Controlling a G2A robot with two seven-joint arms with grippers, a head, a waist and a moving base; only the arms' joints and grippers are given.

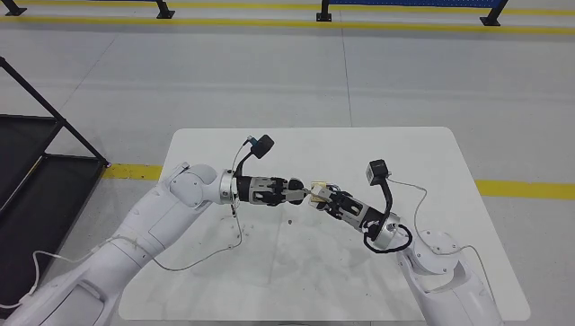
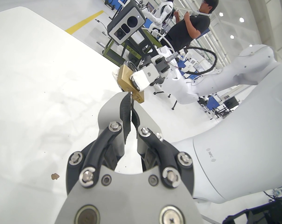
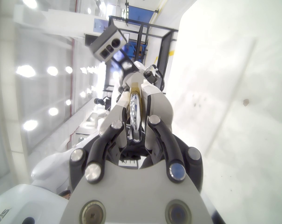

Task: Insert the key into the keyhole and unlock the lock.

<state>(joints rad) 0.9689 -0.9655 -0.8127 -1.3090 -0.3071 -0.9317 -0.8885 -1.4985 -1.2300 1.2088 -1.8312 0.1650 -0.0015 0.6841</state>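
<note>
Top: left end effector (image 1: 304, 193) and right end effector (image 1: 323, 196) meet tip-to-tip over tabletop (image 1: 431, 164), lock (image 1: 315, 189) between them.
Left wrist: left end effector pinches key (image 2: 131, 97), lock just ahead of its tips.
Right wrist: right end effector clamps lock (image 3: 134, 110) between its fingers.

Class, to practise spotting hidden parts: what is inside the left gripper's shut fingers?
A thin metal key, pinched edge-on, its tip reaching the brass padlock. The pads of the left gripper cover most of the key; the keyhole cannot be seen.
</note>
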